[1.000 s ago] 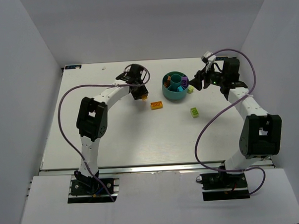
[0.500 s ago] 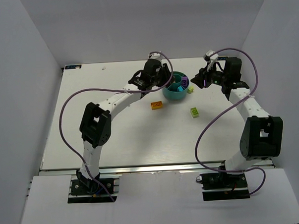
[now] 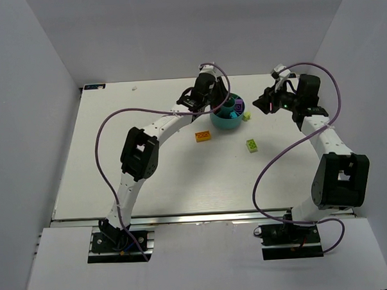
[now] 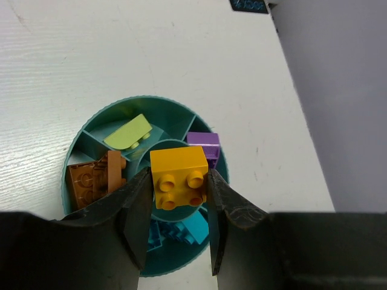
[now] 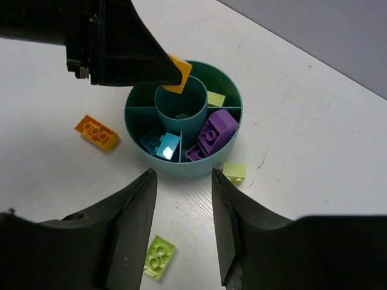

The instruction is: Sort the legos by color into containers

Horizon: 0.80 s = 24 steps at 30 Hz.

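Yellow brick (image 4: 178,176): clamped in left gripper (image 4: 178,188), studs toward wrist camera, poised over central cup (image 5: 179,115) of teal bowl (image 4: 91,124); right gripper (image 5: 181,199) partly open, empty, beside bowl.

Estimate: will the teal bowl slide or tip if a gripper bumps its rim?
Teal bowl probably slides rather than tips: it sits low and wide on the smooth table. Likely light: thin plastic walls, only a few small bricks inside. Looks rigid.
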Motion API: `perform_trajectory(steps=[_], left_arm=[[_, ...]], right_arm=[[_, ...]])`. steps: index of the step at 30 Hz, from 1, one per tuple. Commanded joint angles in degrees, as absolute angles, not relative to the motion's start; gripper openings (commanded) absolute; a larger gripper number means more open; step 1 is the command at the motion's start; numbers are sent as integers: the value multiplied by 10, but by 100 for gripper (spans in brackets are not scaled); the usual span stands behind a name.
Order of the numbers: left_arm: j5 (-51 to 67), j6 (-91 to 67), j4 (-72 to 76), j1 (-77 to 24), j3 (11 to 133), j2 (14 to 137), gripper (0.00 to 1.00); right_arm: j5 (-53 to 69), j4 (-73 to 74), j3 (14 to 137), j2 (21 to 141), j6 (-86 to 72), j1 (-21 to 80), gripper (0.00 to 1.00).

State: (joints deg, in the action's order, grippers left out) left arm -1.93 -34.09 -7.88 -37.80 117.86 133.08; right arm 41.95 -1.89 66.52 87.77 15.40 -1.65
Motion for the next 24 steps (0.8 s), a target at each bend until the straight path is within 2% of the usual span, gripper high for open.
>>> perform_trajectory(steps=[1, 7, 14, 24], left_arm=[[-24, -327, -93, -379, 1211, 1328, 11], [-24, -325, -102, -380, 1216, 1337, 23], [-26, -326, -120, -381, 1240, 1348, 47], [-20, -329, -119, -381, 1240, 1348, 48]], right_arm=[[429, -40, 657, 855, 149, -25, 47], [432, -41, 657, 860, 144, -27, 48], [434, -36, 656, 860, 149, -27, 51], [431, -32, 655, 859, 153, -27, 53]])
